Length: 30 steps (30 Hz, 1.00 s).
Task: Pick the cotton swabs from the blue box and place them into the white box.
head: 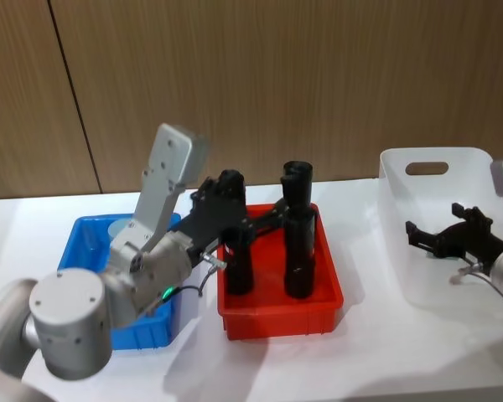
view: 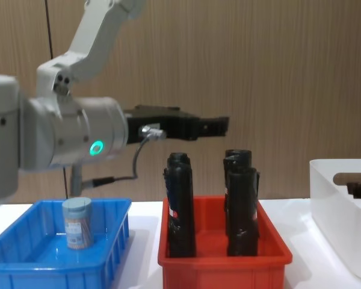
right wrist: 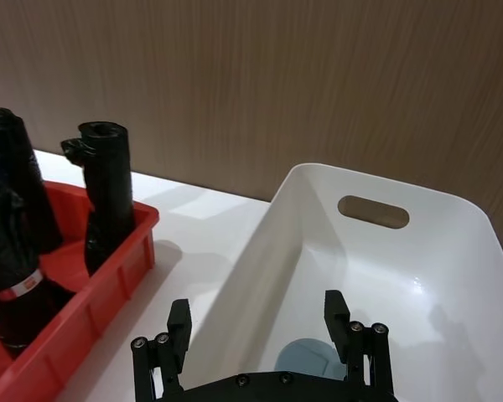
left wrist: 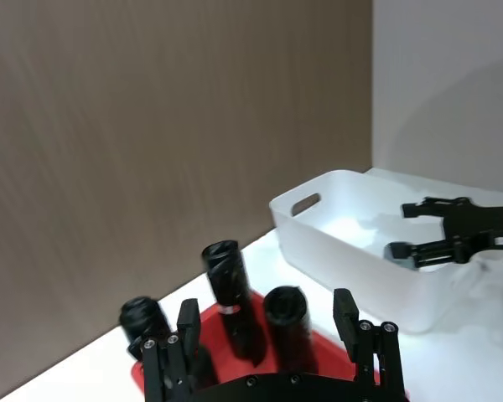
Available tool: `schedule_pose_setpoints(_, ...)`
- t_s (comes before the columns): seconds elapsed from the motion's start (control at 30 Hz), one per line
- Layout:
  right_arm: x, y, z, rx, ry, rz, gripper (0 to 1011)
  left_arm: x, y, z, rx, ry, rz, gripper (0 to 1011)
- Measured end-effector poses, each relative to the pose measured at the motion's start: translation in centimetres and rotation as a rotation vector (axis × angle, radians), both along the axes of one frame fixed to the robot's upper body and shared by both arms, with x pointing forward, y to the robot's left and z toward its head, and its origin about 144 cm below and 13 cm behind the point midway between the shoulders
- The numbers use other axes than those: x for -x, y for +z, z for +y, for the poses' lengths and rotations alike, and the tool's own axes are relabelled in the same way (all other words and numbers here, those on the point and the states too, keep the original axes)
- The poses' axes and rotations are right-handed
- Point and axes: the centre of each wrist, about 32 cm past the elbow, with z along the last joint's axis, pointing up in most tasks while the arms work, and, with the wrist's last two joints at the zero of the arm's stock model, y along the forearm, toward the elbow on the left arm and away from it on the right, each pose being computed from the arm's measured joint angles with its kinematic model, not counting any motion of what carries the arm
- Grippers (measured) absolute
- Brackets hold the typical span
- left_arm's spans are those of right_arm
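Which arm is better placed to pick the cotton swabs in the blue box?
Left. The left gripper, open, hangs above the red bin beside the blue box with the cotton swabs; the right gripper is over the white box.

Between your blue box [view: 48,271] and white box [view: 334,205], tall black rolls [view: 180,205] block; above their tops is open.
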Motion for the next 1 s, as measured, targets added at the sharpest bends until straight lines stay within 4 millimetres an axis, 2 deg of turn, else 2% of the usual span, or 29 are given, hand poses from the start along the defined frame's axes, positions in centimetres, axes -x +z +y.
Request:
schedule_pose_setpoints(0.57,4.3,-0.5,3.3,-0.036,0.021,-0.081,1002,4.5,-4.2,0.9,-0.044,0.176,-0.125,1000)
schedule_pose_setpoints(1.0,8.0,-0.3,5.7,-0.083,0.031,-0.139,1001,5.7,-5.2,1.1,-0.050,0.215,-0.158,999)
